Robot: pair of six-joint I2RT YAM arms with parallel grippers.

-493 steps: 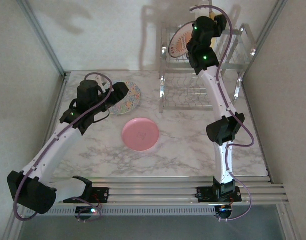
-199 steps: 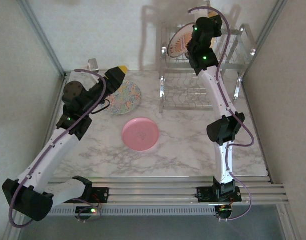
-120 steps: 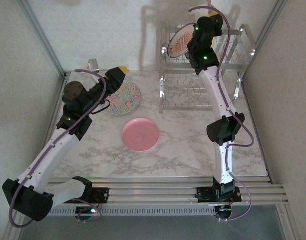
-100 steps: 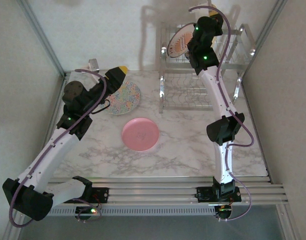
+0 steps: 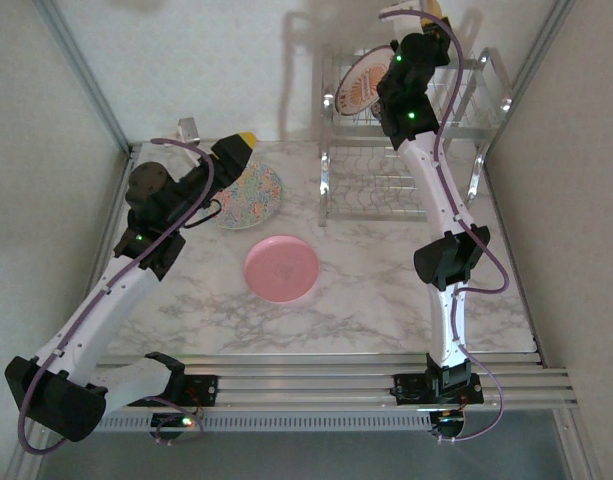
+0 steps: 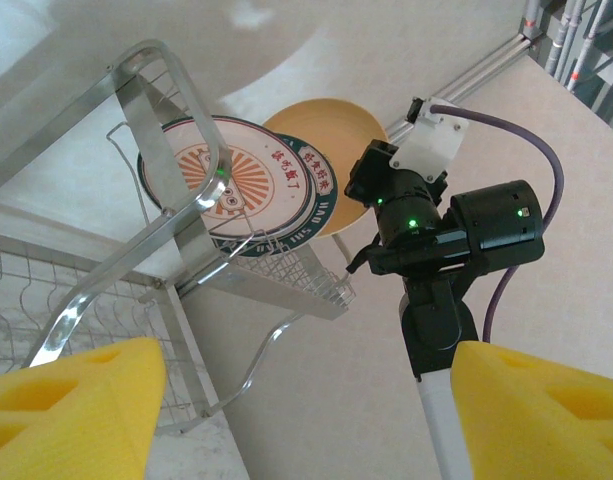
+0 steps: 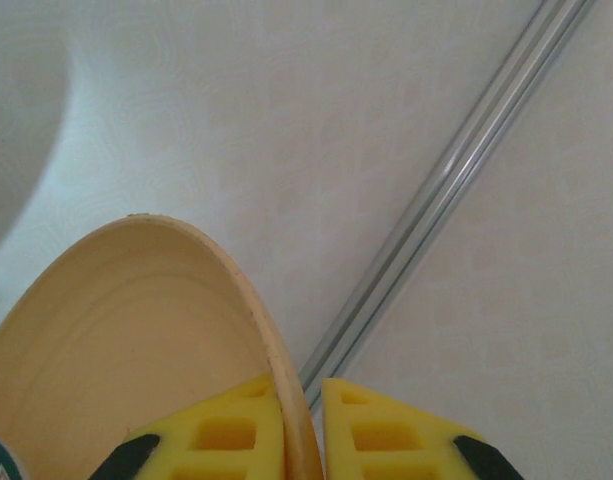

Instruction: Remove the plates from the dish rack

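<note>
1. Rack (image 5: 371, 185): far right of table (image 5: 366, 310), back against rear wall, chrome, two tiers.
2. R gripper (image 7: 304, 425): raised over rack's top tier, foam pads pinched tight on rim of yellow plate (image 7: 126, 350), one pad per face; plate held on edge.
3. Yellow plate, from L wrist cam: behind sunburst plate (image 6: 236, 185), poking up higher & further right than it. Bottom edge is hidden by sunburst plate, so can't tell if it's clear of the slots.
4. Sunburst plate: upright in top tier at rack's left end, just beside the bent chrome leg; dark rim w/ lettering, orange rays in centre.
5. L gripper (image 6: 306, 400): jaws wide apart, nothing btwn them. In top view it hangs over far-left edge of floral plate (image 5: 251, 195), pointing across toward rack.
6. Floral plate: flat on table, far left, partly under L arm.
7. Pink plate (image 5: 281, 268): flat on table, approx centre, nearer arm bases than floral plate; near it w/ a thin strip of marble btwn, not touching.
8. R arm: runs from its base up past front of rack, elbow over table's right side.
</note>
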